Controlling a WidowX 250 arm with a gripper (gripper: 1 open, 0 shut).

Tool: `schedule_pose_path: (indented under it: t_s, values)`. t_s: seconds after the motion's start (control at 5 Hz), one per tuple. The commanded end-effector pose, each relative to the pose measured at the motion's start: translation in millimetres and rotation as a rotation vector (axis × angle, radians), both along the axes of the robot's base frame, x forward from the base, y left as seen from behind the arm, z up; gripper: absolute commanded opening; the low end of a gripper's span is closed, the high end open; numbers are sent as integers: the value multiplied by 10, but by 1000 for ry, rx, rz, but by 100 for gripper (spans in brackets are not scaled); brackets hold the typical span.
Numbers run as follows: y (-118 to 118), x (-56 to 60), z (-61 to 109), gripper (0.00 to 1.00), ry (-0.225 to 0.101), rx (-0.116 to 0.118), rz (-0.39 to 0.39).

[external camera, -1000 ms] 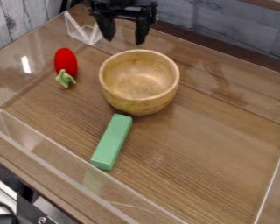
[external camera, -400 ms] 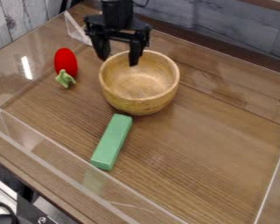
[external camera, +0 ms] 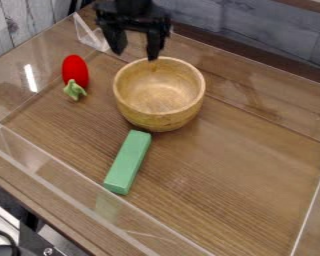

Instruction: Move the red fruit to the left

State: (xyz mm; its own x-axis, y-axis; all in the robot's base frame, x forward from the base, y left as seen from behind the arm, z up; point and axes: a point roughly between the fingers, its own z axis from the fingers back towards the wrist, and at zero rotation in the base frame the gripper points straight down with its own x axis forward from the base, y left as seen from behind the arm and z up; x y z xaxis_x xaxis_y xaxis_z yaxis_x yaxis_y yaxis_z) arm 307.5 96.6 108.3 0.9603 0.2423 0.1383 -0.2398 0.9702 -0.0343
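The red fruit (external camera: 75, 69), a small strawberry with a pale green cap (external camera: 75, 90), lies on the wooden table at the left, to the left of the wooden bowl (external camera: 159, 93). My gripper (external camera: 135, 47) hangs pointing down just behind the bowl's far rim, to the right of and behind the fruit. It is open, with nothing between its black fingers (external camera: 115, 43). It touches neither the fruit nor the bowl.
A green rectangular block (external camera: 128, 161) lies in front of the bowl. Clear plastic walls (external camera: 69, 195) fence the table (external camera: 243, 150) along the front, left and right. A grey plank wall stands at the back.
The open gripper dipped toward the bowl's far rim, then drew back up and away. Fruit, bowl and block have not moved.
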Motion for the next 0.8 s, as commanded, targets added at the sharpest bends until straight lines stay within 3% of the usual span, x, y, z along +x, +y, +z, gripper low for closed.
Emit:
schedule_pose_path:
  t_s: [0.0, 0.4, 0.6]
  values:
    - [154, 200, 153, 100, -54, 28, -24]
    - [156, 149, 292, 100, -42, 19, 100]
    - [118, 217, 290, 100, -38, 18, 78]
